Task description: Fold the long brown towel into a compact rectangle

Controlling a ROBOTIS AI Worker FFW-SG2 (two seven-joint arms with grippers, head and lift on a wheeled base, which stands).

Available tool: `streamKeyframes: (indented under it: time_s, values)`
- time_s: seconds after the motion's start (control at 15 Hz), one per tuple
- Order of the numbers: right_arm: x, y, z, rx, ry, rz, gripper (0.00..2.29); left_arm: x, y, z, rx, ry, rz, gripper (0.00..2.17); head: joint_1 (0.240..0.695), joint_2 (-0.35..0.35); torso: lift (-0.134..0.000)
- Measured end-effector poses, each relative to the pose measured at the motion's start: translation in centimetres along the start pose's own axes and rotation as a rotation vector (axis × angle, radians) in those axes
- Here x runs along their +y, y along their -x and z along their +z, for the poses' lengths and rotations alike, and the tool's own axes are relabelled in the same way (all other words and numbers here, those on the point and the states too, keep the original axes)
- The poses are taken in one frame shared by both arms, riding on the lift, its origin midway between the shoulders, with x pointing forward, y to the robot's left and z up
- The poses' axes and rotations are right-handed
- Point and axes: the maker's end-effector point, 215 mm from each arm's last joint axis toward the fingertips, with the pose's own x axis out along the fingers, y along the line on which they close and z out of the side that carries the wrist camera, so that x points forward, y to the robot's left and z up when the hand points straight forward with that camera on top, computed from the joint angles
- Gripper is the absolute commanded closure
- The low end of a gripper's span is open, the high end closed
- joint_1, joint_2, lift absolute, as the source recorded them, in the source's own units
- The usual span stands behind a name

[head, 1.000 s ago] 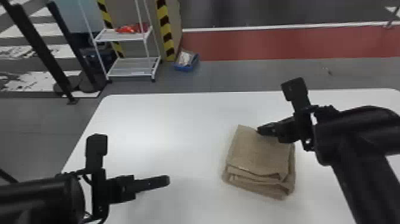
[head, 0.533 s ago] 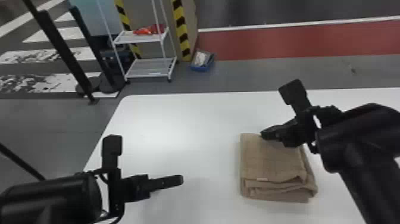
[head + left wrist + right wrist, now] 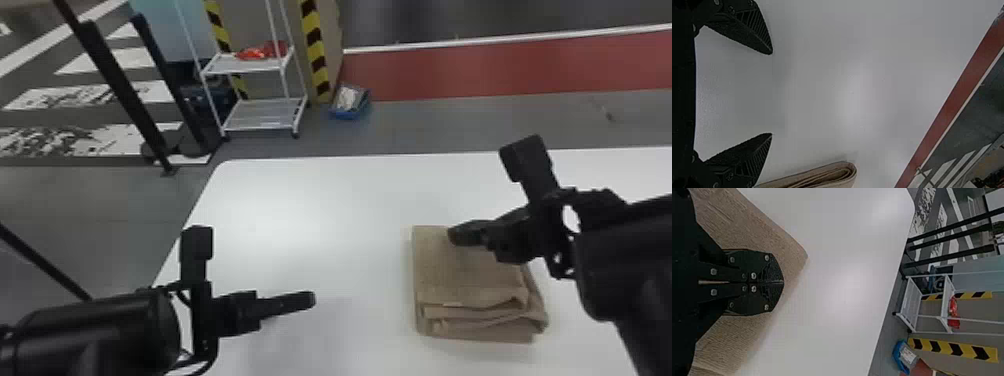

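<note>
Fingers [image 3: 768, 268] of the right gripper [image 3: 452, 236]: are meeting tip to tip, hovering over or touching the towel, which of the two one cannot tell. Left gripper [image 3: 311, 299]: is hanging over the surface [image 3: 320, 210], its fingers standing wide apart, well clear of the towel. Brown towel [image 3: 460, 280], one: is lying folded in layers on the surface, toward the right; the right gripper is hiding part of its far edge. Beyond the surface: a white rack [image 3: 262, 120] is holding a red item [image 3: 255, 52]; a blue bin [image 3: 342, 114] is sitting nearby on the floor; black posts [image 3: 120, 95] are standing leftward.
</note>
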Motion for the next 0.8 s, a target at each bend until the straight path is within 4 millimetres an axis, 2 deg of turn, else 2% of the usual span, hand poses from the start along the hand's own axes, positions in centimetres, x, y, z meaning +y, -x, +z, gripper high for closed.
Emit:
streamKeyframes:
  time_s: [0.2, 0.33, 0.4, 0.6, 0.8]
  values:
    - [3.7, 2.2, -3.6, 0.033, -0.086, 0.074, 1.66, 0.0, -0.3, 0.1, 0.001, 0.006, -0.005, 0.15, 0.695, 0.260, -0.124]
    - [5.5, 3.4, -5.0, 0.023, -0.102, 0.095, 1.66, -0.1, -0.6, 0.1, 0.003, 0.011, -0.008, 0.15, 0.695, 0.268, -0.124]
    - [5.8, 3.9, -5.3, 0.016, -0.106, 0.095, 1.66, 0.0, -0.7, 0.1, 0.005, 0.011, -0.008, 0.15, 0.695, 0.273, -0.124]
    - [4.1, 5.3, -6.4, 0.007, -0.128, 0.059, 1.66, 0.4, -0.8, 0.1, 0.007, 0.010, 0.000, 0.15, 0.695, 0.255, -0.124]
    - [2.0, 5.7, -8.2, 0.028, -0.147, 0.020, 1.66, 0.6, -1.2, 0.0, 0.014, 0.012, 0.000, 0.15, 0.695, 0.215, -0.124]
